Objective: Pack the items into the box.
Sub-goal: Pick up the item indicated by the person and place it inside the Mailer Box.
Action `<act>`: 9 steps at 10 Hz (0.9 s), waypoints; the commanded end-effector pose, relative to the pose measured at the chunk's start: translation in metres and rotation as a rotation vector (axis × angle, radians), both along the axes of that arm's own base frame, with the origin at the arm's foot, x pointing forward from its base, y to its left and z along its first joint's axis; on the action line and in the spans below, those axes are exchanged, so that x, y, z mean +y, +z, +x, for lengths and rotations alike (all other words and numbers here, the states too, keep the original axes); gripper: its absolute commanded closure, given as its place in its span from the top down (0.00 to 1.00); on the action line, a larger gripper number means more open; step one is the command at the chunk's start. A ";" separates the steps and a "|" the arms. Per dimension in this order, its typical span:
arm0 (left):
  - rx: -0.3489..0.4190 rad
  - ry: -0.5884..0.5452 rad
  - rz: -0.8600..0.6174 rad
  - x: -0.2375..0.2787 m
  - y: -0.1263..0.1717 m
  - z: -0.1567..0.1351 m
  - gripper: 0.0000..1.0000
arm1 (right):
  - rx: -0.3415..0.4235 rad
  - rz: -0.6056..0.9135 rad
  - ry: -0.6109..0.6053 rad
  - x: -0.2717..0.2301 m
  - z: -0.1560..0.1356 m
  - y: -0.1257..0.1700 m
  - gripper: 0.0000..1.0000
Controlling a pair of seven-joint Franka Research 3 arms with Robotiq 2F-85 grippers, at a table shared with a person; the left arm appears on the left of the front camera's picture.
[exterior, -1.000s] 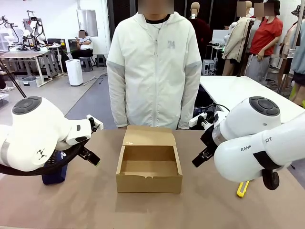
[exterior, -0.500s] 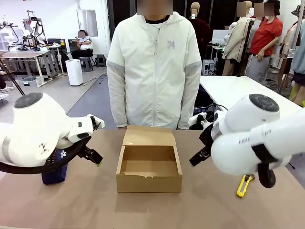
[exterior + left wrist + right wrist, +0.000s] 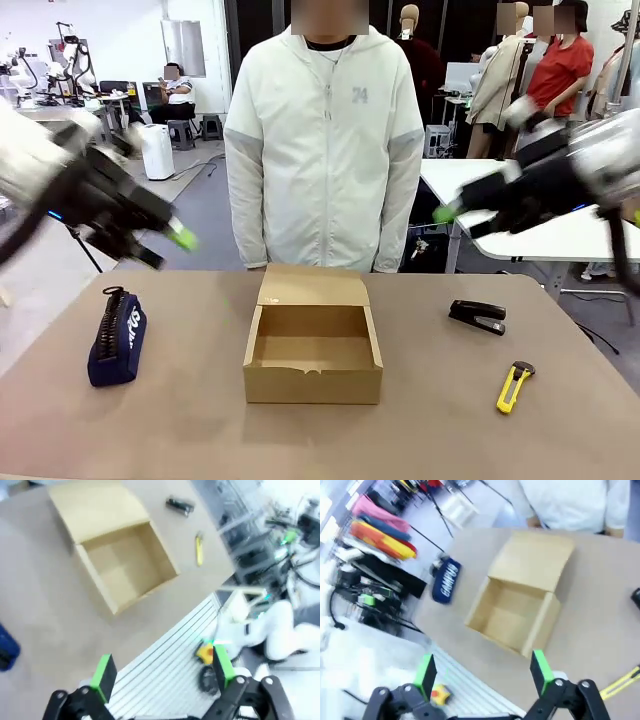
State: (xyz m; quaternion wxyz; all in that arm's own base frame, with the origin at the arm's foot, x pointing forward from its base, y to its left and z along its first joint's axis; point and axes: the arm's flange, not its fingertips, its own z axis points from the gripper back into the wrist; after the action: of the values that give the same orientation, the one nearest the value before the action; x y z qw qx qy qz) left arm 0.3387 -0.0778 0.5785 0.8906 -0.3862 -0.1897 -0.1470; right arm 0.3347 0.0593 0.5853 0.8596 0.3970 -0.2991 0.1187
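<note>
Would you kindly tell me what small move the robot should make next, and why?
Probably keep raising the left end effector: it is rising fast, open and high above the table, the pencil case lies untouched on that arm's side, and the box stands open and empty.

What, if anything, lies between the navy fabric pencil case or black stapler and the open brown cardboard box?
Nothing visible: bare table runs from the navy fabric pencil case and the black stapler to the open brown cardboard box. The yellow utility knife lies aside.
</note>
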 end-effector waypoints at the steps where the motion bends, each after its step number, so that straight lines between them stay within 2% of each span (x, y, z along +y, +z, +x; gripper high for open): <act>1: 0.005 0.295 -0.186 0.109 0.003 -0.006 1.00 | -0.027 0.130 -0.176 -0.074 -0.025 -0.020 1.00; 3: -0.008 0.572 -0.370 0.215 -0.015 -0.059 1.00 | 0.045 0.285 -0.441 -0.160 -0.063 -0.053 1.00; 5: -0.020 0.708 -0.518 0.266 -0.051 -0.096 1.00 | 0.177 0.376 -0.543 -0.194 -0.079 -0.104 1.00; 6: -0.005 0.747 -0.524 0.276 -0.066 -0.098 1.00 | 0.193 0.406 -0.569 -0.197 -0.083 -0.119 1.00; 7: -0.047 0.735 -0.472 0.278 -0.081 -0.088 1.00 | 0.194 0.337 -0.622 -0.192 -0.079 -0.126 1.00; 8: 0.021 0.756 -0.498 0.299 -0.048 -0.109 1.00 | 0.171 0.360 -0.573 -0.246 -0.056 -0.071 1.00; 9: 0.021 0.756 -0.498 0.299 -0.048 -0.109 1.00 | 0.171 0.360 -0.573 -0.246 -0.056 -0.071 1.00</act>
State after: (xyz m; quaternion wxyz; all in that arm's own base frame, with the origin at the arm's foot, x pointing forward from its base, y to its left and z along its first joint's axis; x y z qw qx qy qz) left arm 0.2349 0.2282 0.5206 0.7634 -0.4902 -0.3402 0.2474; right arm 0.2836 -0.1912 0.5030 0.8000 0.4447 -0.3251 -0.2378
